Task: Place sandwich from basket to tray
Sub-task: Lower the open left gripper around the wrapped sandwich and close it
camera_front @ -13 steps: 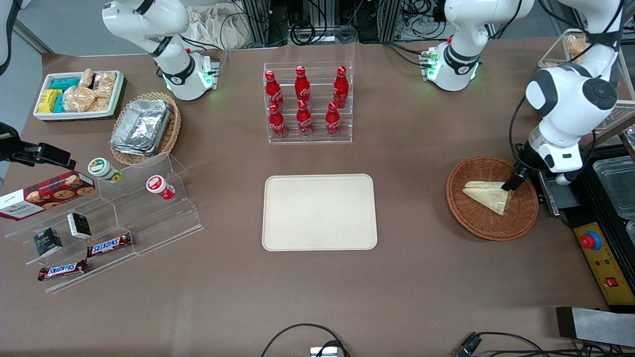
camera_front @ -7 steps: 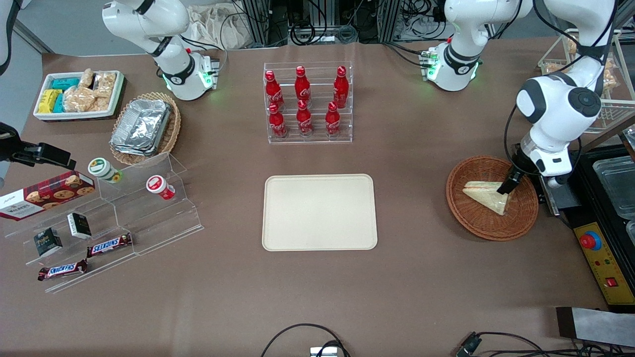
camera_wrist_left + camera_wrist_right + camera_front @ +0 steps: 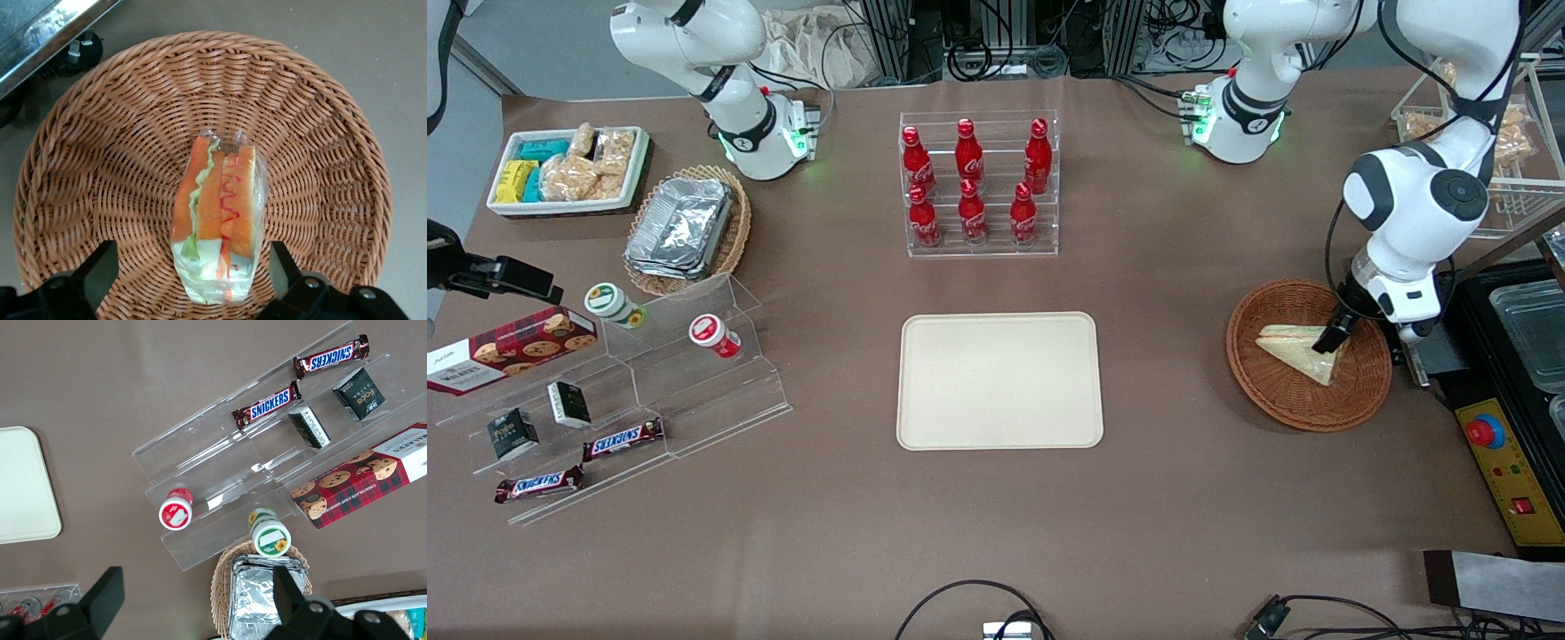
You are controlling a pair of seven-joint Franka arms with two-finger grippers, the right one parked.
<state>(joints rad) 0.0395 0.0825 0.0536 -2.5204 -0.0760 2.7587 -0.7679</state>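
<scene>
Front view: the gripper hangs over the round woven wicker basket near the working arm's end of the desk, just above the triangular sandwich lying in it. The smooth cream tray sits mid-desk, nearer the camera than 6 red Coca-Cola bottles.

Left wrist view: the fingers stand wide apart either side of the clear-wrapped sandwich, gripping nothing.

Right wrist view: Snickers bars and a tartan Walkers cookie box
</scene>
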